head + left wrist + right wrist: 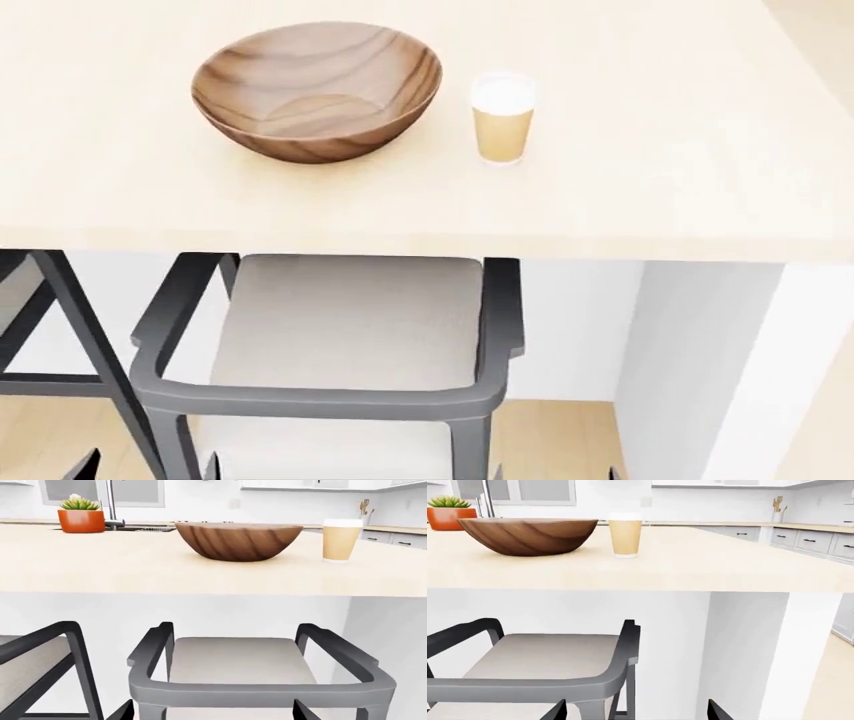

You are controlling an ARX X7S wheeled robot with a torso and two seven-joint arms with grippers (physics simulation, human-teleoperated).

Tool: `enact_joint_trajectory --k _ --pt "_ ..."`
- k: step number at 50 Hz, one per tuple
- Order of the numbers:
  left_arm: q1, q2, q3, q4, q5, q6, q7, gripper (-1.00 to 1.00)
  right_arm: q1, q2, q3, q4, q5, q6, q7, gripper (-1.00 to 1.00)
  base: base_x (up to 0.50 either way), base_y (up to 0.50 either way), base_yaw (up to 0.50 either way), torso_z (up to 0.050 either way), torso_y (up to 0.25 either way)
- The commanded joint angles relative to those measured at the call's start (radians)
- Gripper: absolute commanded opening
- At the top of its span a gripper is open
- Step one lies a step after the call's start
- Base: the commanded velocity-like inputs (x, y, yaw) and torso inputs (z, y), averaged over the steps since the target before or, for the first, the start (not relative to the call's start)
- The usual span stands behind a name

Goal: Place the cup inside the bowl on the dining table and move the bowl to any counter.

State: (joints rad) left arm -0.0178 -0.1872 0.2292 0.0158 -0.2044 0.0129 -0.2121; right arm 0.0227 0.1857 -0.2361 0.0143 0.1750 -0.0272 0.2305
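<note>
One wide, shallow brown wooden bowl point(318, 92) and one small tan-orange paper cup with a white lid point(503, 117) stand on the pale cream table top point(667, 150), well ahead of and above both grippers. The cup stands upright, its long axis vertical and lid up, just beside the bowl on the right-arm side and apart from it. The bowl sits level, mouth up. Both are set back from the table's near edge, with bare top around them and more open to the right. Below that edge one grey-seated stool with a dark frame point(350, 330) is tucked close, a second partly seen beside it. Only dark fingertip slivers show in the wrist views, so I cannot tell either gripper's opening.
</note>
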Motion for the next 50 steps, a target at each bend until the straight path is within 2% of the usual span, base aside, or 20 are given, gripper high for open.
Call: enact_joint_trajectory --k 1,7,8,9,26,30,32,41,43,48,50 --pt "0.007 -0.008 0.0 0.007 -0.009 0.02 -0.002 1.0 0.0 0.005 -0.006 -0.001 0.004 0.0 0.007 1.0 0.0 0.0 0.0 0.0 0.0" --pt "0.003 -0.009 -0.002 0.009 -0.029 -0.011 -0.007 1.0 0.001 0.007 -0.008 -0.002 0.006 0.0 0.01 1.0 0.0 0.0 0.0 0.0 0.0" --pt "-0.17 -0.096 0.212 -0.17 -0.048 0.1 0.007 1.0 0.038 0.014 -0.013 0.077 0.211 -0.104 0.007 1.0 0.0 0.0 0.0 0.0 0.0" --pt "0.023 0.18 -0.219 0.018 0.165 -0.053 0.209 1.0 -0.023 -0.186 0.236 -0.014 -0.175 0.027 -0.23 1.0 0.0 0.0 0.0 0.0 0.0" --pt "0.021 0.134 -0.162 0.021 0.108 -0.059 0.153 1.0 -0.026 -0.133 0.162 -0.022 -0.128 0.033 -0.155 1.0 0.0 0.0 0.0 0.0 0.0" --pt "0.024 0.134 -0.167 0.069 0.046 -0.118 0.159 1.0 -0.03 -0.127 0.161 -0.061 -0.117 0.05 -0.142 1.0 0.0 0.0 0.0 0.0 0.0" --pt "0.039 0.127 -0.156 0.113 0.082 -0.109 0.129 1.0 -0.037 -0.123 0.162 -0.109 -0.115 0.074 -0.13 1.0 0.0 0.0 0.0 0.0 0.0" --pt "0.027 0.107 -0.139 0.322 0.034 -0.308 0.101 1.0 0.0 -0.087 0.141 -0.3 -0.133 0.231 -0.106 1.0 0.0 0.0 0.0 0.0 0.0" --pt "0.005 0.098 -0.152 0.42 -0.012 -0.436 0.089 1.0 0.021 -0.064 0.15 -0.386 -0.138 0.312 -0.104 1.0 0.0 0.0 0.0 0.0 0.0" --pt "-0.049 0.045 -0.156 0.565 -0.039 -0.602 0.076 1.0 0.084 -0.032 0.172 -0.545 -0.117 0.491 -0.109 1.0 0.0 0.0 0.0 0.0 0.0" --pt "-0.102 0.031 -0.201 0.649 -0.084 -0.718 0.057 1.0 0.129 -0.015 0.199 -0.62 -0.092 0.592 -0.115 1.0 0.0 0.0 0.0 0.0 0.0"
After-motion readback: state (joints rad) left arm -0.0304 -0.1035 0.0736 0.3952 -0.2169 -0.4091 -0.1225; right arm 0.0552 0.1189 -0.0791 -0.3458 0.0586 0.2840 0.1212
